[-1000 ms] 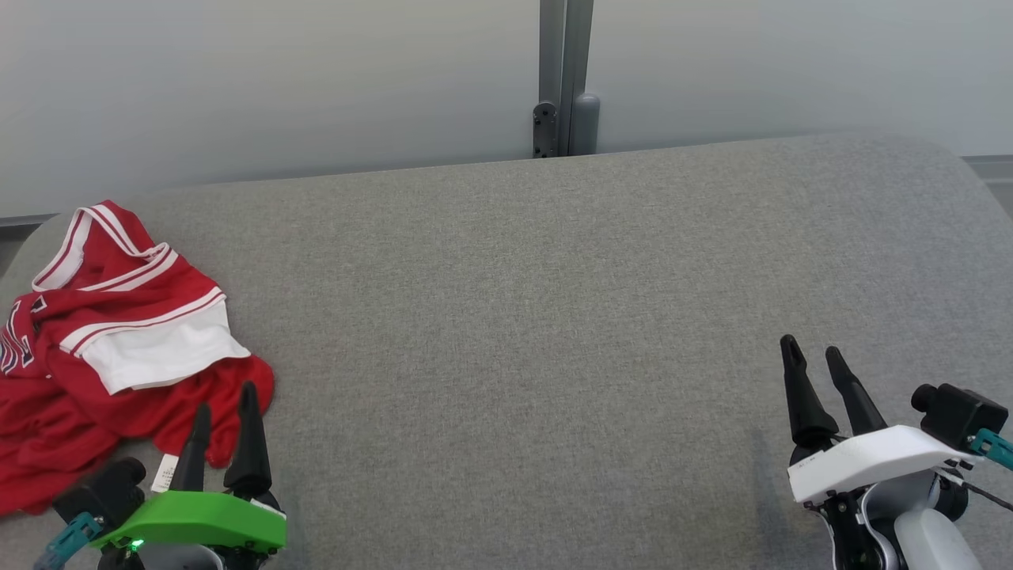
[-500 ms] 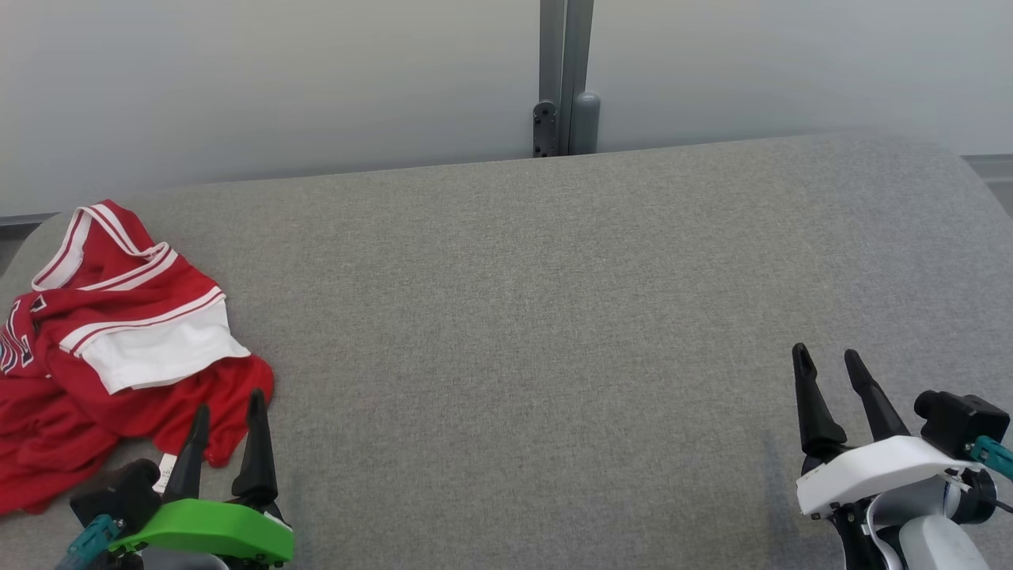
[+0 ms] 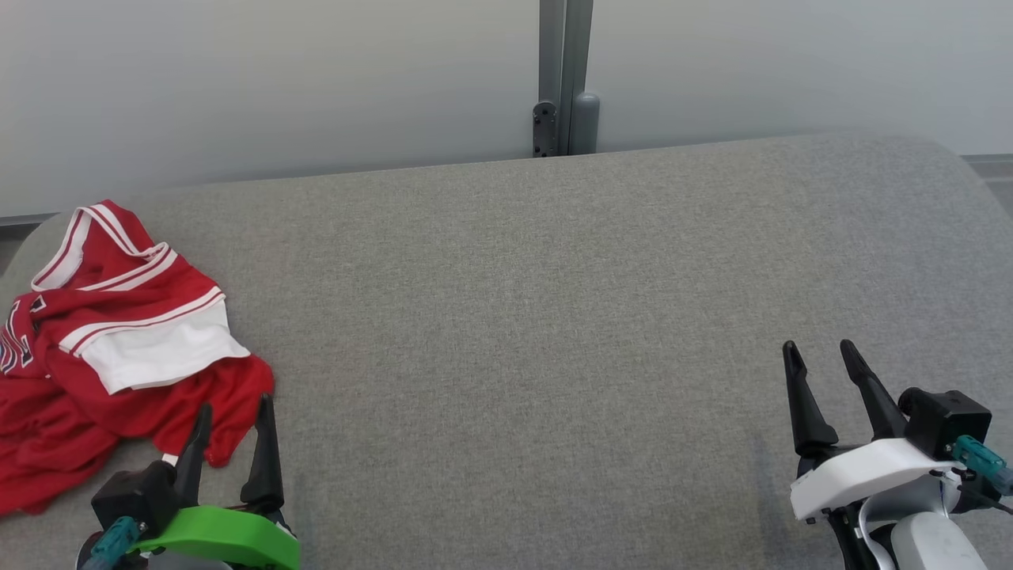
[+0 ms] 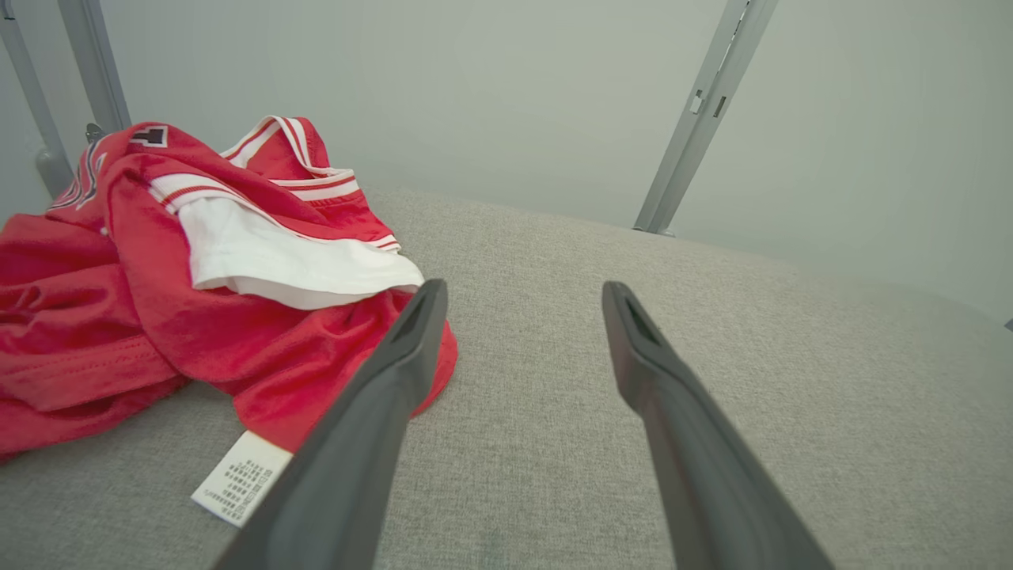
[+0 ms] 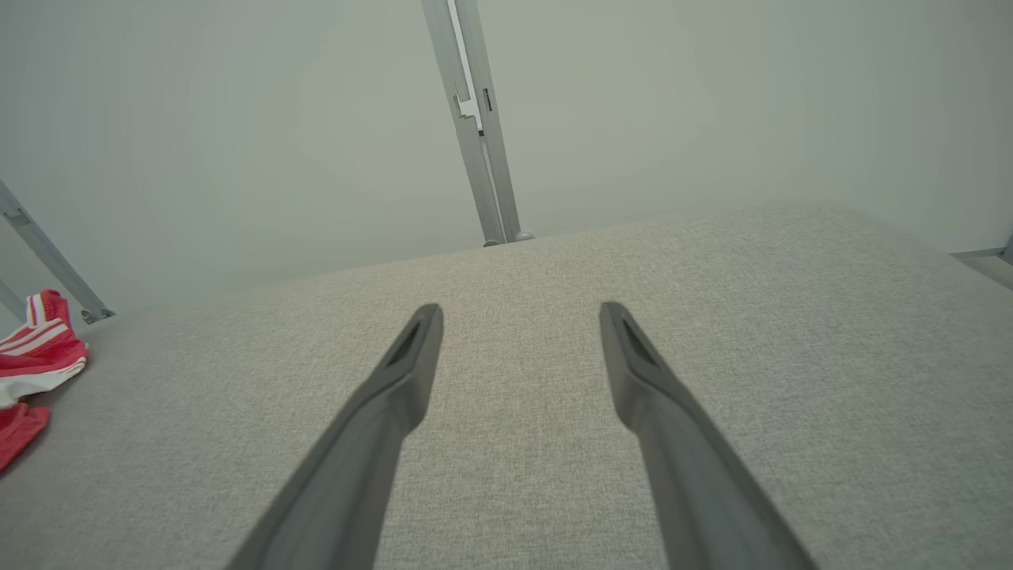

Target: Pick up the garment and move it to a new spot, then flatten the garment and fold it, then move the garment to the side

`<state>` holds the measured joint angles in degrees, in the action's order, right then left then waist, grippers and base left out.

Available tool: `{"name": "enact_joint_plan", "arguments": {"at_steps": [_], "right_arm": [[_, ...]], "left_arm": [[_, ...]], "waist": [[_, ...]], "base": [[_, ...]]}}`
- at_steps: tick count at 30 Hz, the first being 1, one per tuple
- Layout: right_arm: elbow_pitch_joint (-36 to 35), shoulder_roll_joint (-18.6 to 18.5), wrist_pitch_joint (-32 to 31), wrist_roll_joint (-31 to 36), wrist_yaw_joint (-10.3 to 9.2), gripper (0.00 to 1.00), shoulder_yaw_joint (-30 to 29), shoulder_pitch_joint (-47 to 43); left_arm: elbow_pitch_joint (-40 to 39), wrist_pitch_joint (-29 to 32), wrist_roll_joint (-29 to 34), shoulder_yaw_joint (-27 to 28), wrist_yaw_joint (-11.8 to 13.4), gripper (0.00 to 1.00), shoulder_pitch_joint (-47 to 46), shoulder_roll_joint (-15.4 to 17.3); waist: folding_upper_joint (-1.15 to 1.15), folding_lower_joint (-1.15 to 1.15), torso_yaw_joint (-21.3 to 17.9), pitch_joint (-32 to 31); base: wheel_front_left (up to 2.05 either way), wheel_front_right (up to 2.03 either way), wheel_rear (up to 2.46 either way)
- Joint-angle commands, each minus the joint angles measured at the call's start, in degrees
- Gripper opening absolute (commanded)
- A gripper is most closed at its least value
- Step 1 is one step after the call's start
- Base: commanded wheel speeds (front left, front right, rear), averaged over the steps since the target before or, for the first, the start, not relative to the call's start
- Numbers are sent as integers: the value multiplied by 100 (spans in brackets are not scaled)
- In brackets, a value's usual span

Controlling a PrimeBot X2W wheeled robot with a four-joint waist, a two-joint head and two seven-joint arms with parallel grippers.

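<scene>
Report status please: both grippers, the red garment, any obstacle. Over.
Left gripper open, empty, at edge of garment. Right gripper open, empty, above grey cushion. Garment crumpled at cushion's left, not held. No obstacle seen.

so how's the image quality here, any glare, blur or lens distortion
Head view: soft, even light, no glare, a faint shadow beside the white-shelled right gripper; the far edge of the grey fabric surface bows. Left wrist view: crumpled red-and-white jersey sharp, metal post leans from wide-angle distortion. Right wrist view: pale, flat, hazy wall.

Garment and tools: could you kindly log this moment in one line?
garment: crumpled, unheld | left tool: open, by its edge | right tool: open, empty
</scene>
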<state>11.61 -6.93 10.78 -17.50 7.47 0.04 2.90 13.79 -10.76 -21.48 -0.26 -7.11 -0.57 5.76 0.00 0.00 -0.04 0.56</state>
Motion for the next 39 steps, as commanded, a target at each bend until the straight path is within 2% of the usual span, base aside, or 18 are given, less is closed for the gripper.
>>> {"name": "enact_joint_plan", "arguments": {"at_steps": [1, 14, 39], "right_arm": [[-63, -47, 56, 132, 3, 100, 17, 10], [-43, -59, 219, 623, 3, 100, -5, -38], [113, -136, 450, 794, 3, 100, 165, -88]], "left_arm": [[-20, -66, 135, -11, -38, 100, 15, 46], [81, -216, 512, -31, -42, 100, 44, -12], [273, -445, 1017, -119, -35, 100, 24, 99]], "waist": [[0, 0, 5, 4], [0, 0, 4, 25], [0, 0, 2, 34]], "base": [[0, 0, 0], [0, 0, 0], [0, 0, 0]]}}
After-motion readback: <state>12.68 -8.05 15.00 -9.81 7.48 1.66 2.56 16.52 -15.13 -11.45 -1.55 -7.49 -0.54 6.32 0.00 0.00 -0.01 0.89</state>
